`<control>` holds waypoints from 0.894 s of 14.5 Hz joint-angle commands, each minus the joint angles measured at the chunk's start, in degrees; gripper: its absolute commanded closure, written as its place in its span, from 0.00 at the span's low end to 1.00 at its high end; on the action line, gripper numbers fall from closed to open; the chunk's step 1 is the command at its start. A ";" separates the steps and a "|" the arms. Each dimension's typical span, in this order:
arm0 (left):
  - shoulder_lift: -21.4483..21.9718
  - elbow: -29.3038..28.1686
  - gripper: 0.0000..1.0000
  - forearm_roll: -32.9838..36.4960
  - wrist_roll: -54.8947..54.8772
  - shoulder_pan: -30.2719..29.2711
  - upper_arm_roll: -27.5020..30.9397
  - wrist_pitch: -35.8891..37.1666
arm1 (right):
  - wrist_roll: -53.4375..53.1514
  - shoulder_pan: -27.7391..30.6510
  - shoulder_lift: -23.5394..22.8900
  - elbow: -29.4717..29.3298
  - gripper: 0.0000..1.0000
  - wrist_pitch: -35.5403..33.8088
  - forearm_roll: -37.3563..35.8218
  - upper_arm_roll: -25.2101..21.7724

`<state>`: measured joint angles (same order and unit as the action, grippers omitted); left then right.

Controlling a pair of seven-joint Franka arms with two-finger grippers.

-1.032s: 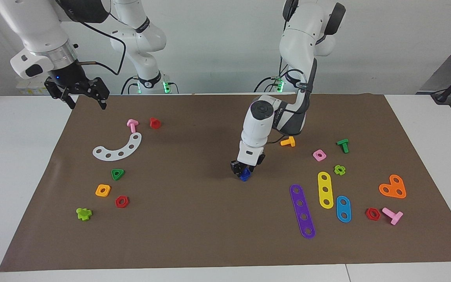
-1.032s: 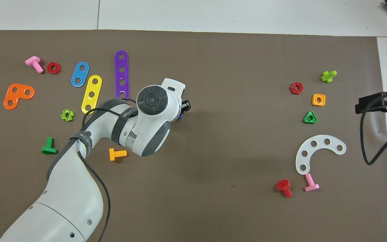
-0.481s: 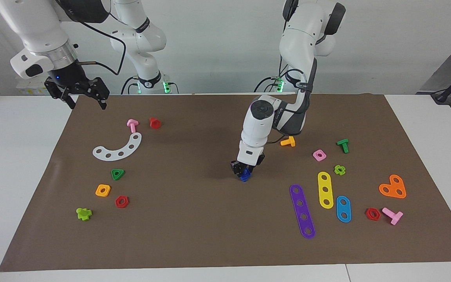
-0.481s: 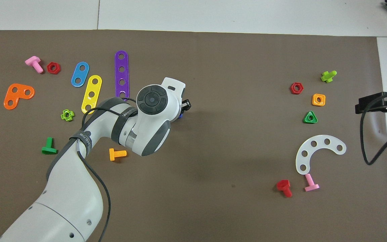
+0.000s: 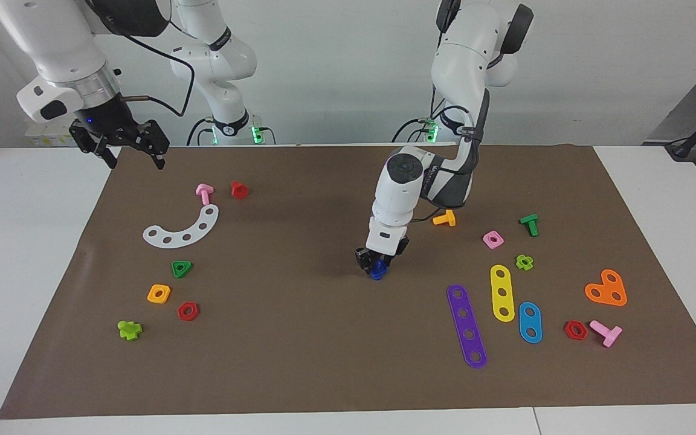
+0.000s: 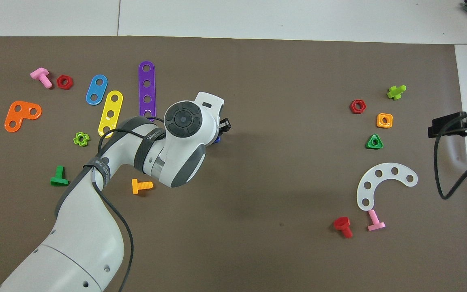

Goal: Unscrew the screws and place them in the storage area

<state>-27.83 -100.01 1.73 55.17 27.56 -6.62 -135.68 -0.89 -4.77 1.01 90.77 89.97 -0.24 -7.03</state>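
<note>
Little had moved since the earlier frame: left tool (image 5: 376, 266) stayed part open around the blue screw (image 5: 377, 272) mid-mat, 9 o'clock of the purple strip (image 5: 466, 325). Right tool (image 5: 123, 145) waited, spread. Risk: shallow pinch, screw could slip w/ lift.

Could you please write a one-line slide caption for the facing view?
Left hand is part open around the dark-blue screw mid-mat; right hand waits raised.

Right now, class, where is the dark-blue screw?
In the facing view the dark-blue screw sits mid-mat in the part-open left gripper, nearest the purple strip.
</note>
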 commanded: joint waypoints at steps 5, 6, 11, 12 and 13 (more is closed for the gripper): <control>0.32 -0.01 0.54 1.52 0.64 0.83 0.82 0.76 | -0.25 1.08 1.45 1.78 0.00 0.82 0.24 0.79; 0.40 -0.01 0.55 1.52 0.64 0.83 0.82 0.85 | -0.25 1.08 1.45 1.78 0.00 0.82 0.24 0.71; 0.40 0.16 0.72 1.52 0.47 0.83 0.82 1.38 | -0.16 1.17 1.45 1.78 0.00 0.82 0.24 0.70; 0.40 0.25 0.72 1.69 0.47 0.83 0.82 1.90 | -0.16 1.17 1.45 1.78 0.00 0.82 0.24 0.70; 0.40 0.78 0.72 1.96 0.47 0.83 0.82 2.34 | -0.07 1.26 1.45 1.78 0.00 0.82 0.24 0.70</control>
<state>-27.79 -99.95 1.95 55.16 27.56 -6.60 -135.34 -0.89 -4.70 1.05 90.84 89.97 -0.24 -7.03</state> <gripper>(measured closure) 0.524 0.000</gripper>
